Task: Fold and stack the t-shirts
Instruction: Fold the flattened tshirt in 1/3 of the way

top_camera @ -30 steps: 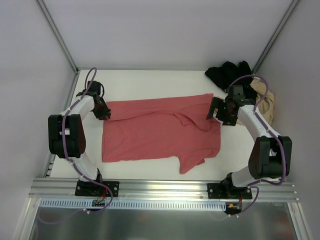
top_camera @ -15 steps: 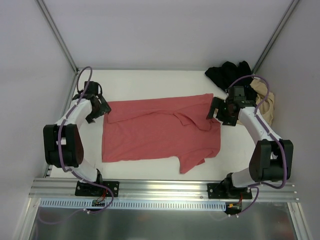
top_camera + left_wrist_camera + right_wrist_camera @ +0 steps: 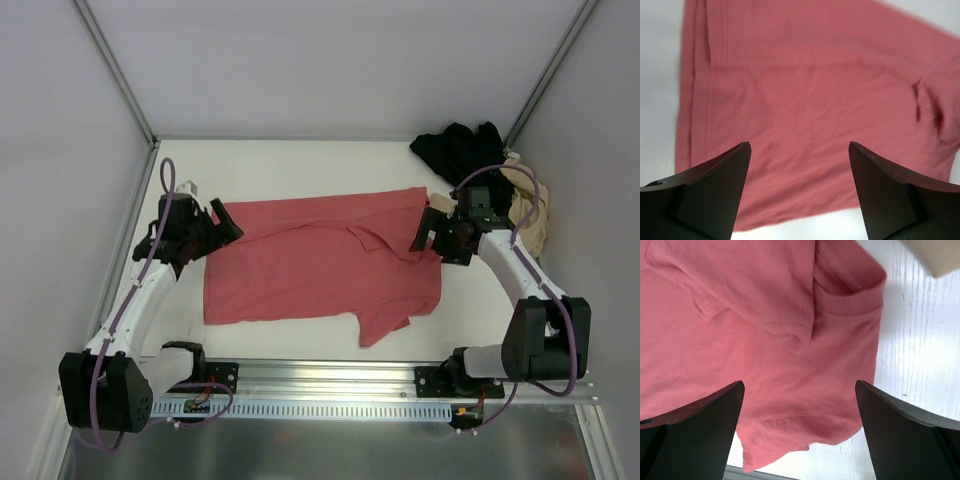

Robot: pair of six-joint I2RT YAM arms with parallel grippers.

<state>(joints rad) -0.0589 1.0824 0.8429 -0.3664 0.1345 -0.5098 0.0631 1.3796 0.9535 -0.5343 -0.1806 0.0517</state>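
- We see the coral-red t-shirt (image 3: 320, 265) lying flat mid-table (image 3: 300, 165), long side running left to right, between the two arms.
- The far strip of the cloth is doubled over onto the body. One sleeve (image 3: 385, 322) sticks out toward the near edge on the right half.
- The left gripper (image 3: 222, 226) is at the shirt's far-left corner with its jaws spread wide.
- In the left wrist view the left gripper (image 3: 799, 150) has only flat red cloth under the gap and nothing pinched, so we call it released.
- The right gripper (image 3: 428, 230) is at the shirt's right edge, jaws also wide apart.
- The right wrist view (image 3: 800, 387) looks down on the collar (image 3: 850, 302) and a folded flap. Nothing is held, so it is released too.
- Neither gripper's fingertips touch the cloth.
- The black t-shirt (image 3: 460, 148) is crumpled in the far-right corner.
- The beige t-shirt (image 3: 530, 215) is bunched just beside it on the near side, partly hidden by the right arm. A corner of it shows at the edge of the right wrist view (image 3: 940, 255).
- Both of those are apart from the red one, and nothing is stacked.
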